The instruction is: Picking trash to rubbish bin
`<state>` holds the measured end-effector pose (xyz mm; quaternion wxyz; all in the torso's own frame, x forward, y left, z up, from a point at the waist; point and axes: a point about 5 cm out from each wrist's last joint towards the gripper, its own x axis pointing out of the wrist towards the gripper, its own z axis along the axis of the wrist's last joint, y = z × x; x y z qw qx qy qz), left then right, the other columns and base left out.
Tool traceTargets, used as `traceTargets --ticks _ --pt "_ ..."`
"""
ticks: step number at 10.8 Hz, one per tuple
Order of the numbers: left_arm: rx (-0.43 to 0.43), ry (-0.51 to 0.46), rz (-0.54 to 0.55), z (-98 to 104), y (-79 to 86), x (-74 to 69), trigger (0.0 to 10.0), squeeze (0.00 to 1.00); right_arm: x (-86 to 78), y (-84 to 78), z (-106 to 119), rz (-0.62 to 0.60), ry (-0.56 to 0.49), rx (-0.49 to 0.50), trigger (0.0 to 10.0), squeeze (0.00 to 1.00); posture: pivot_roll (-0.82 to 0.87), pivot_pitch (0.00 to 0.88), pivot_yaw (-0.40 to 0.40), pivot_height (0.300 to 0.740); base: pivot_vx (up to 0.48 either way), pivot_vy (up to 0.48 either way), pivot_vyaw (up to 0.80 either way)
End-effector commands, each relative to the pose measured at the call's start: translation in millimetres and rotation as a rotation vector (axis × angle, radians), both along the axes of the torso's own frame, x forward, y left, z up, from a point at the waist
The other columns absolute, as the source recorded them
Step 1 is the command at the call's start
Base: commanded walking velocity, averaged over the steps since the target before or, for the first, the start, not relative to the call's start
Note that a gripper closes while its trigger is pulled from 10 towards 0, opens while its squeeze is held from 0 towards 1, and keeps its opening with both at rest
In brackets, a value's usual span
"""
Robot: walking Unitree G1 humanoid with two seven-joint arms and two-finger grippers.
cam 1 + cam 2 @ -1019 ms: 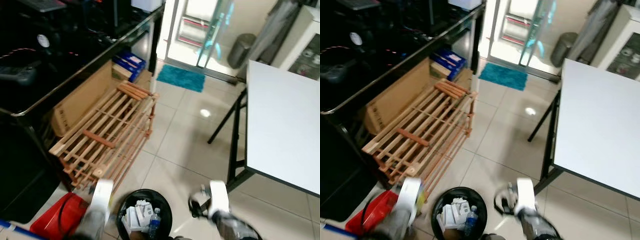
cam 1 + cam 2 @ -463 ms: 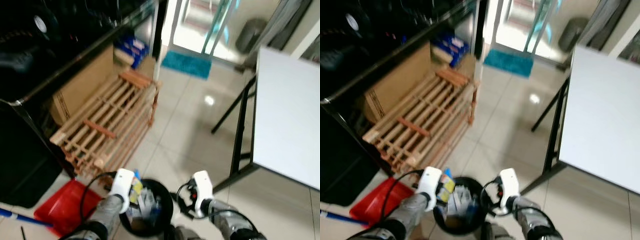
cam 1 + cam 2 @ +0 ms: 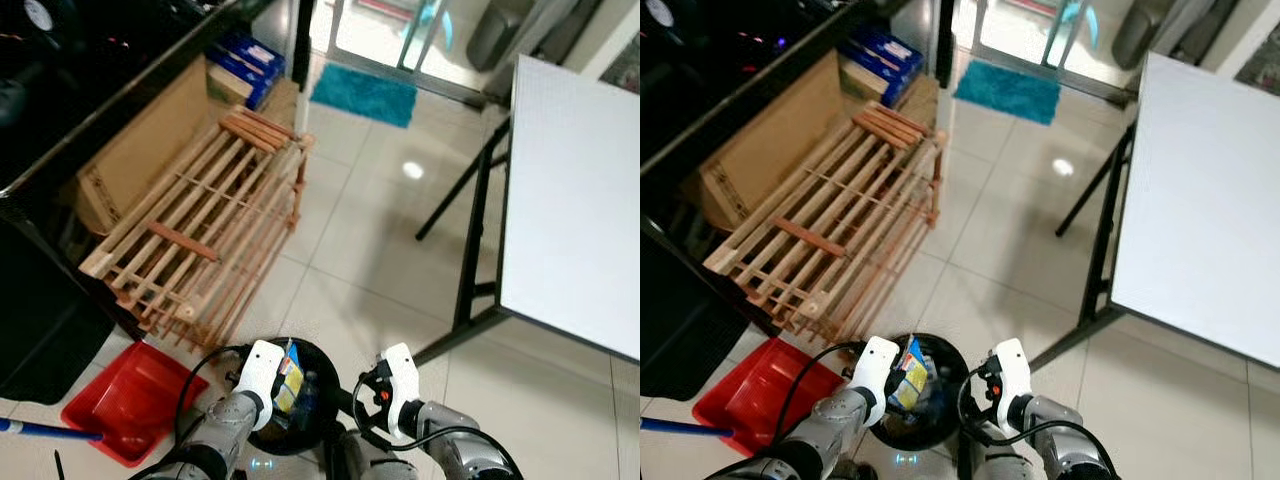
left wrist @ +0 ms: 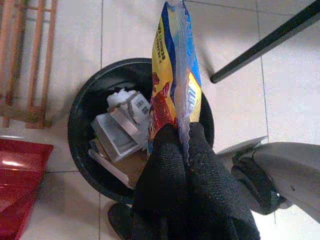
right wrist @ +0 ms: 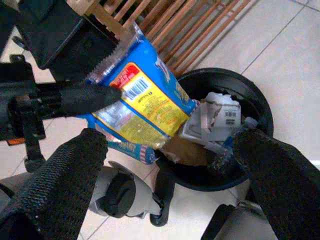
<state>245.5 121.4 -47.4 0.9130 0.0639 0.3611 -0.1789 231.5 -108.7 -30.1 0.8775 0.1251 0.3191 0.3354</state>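
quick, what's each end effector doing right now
Left end effector: closed on the snack packet, held over the rubbish bin.
Right end effector: open, holding nothing, beside the bin.

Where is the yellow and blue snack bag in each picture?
Left eye view: snack bag at bottom centre, above the black bin.
Right eye view: bottom centre, same spot.
Left wrist view: upright in the middle, pinched by the left gripper.
Right wrist view: centre-left.
Shared landmark: the black bin.

Wooden rack (image 3: 200, 235) leans against cardboard box (image 3: 140, 150). Red dustpan (image 3: 130, 400) just beside it on the tiles. White table (image 3: 575, 200) opposite; teal mat (image 3: 365, 95) by door.
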Motion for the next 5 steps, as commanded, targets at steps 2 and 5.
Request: traceTargets --ticks 2,5 --pt "0.013 0.000 -0.042 -2.0 -6.5 -3.8 10.0 0.64 -10.2 -3.1 -2.0 -0.001 0.035 0.020 10.0 0.00 -0.15 0.266 -0.101 0.740 0.000 0.000 0.00" --pt "0.039 -0.003 -0.027 -3.0 0.3 -4.4 10.0 1.00 -15.3 -2.1 -1.6 0.003 0.045 0.026 10.0 0.00 -0.15 0.256 -0.096 0.740 0.000 0.000 0.00"
